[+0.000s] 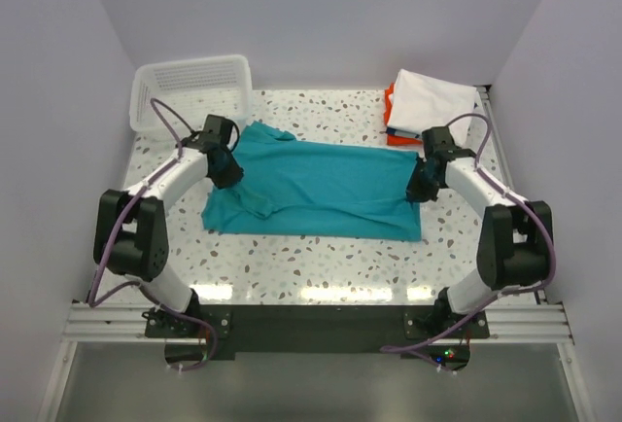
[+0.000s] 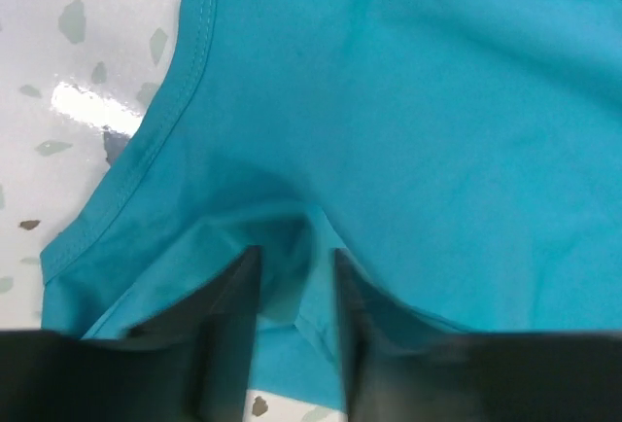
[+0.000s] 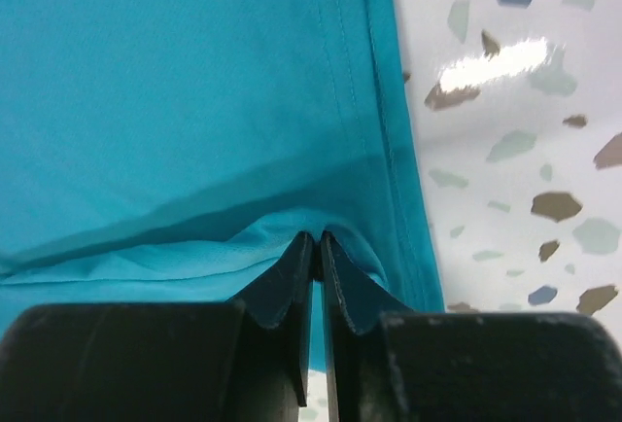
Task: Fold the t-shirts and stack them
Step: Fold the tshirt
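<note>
The teal t-shirt lies spread across the middle of the table, partly folded lengthwise. My left gripper is at its left end; in the left wrist view the jaws stand apart with a raised fold of the teal cloth between and over the fingertips. My right gripper is at the shirt's right edge; in the right wrist view it is shut on a pinch of the teal cloth near the hem. A folded white t-shirt lies on an orange one at the back right.
A white slatted basket stands at the back left corner. The speckled tabletop shows in front of the shirt. White walls close in the back and both sides.
</note>
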